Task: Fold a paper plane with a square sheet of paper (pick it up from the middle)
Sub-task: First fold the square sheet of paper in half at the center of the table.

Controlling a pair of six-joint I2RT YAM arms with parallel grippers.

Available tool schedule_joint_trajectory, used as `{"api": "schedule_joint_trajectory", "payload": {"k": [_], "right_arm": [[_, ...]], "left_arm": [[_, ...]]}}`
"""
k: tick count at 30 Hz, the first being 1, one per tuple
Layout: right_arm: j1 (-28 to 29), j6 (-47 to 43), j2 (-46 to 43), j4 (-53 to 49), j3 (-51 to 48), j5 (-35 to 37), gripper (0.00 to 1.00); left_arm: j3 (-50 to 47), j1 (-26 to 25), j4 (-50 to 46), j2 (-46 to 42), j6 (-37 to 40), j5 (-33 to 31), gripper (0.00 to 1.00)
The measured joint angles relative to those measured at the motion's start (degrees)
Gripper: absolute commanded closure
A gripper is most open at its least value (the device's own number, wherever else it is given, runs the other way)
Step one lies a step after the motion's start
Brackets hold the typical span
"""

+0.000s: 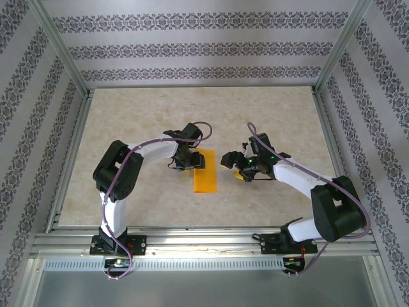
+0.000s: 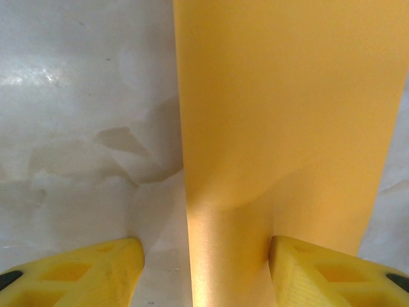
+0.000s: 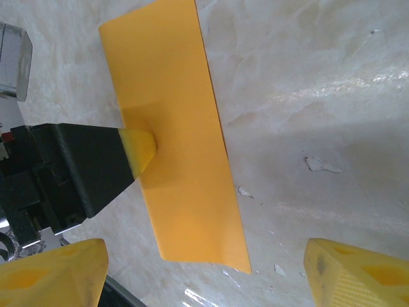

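Left hand [image 1: 188, 161] is spread open over the left edge of the orange paper [image 1: 206, 176], one fingertip [image 3: 144, 148] down on it; pressing or just touching, can't tell. The paper lies as a long narrow strip flat on the desk [image 1: 147, 121], centre frame, part of its left edge hidden under that hand. Right hand [image 1: 231, 163] hangs open just right of it, gripping nothing.
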Motion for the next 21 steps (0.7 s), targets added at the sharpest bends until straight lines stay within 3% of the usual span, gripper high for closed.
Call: {"api": "schedule_joint_trajectory", "payload": {"k": [11, 21], "right_arm": [[0.0, 0.0, 0.0, 0.0, 0.0, 0.0, 0.19], [0.0, 0.1, 0.0, 0.1, 0.0, 0.0, 0.36]], "left_arm": [[0.2, -0.3, -0.3, 0.1, 0.4, -0.5, 0.42], [0.2, -0.3, -0.3, 0.1, 0.3, -0.6, 0.44]]}}
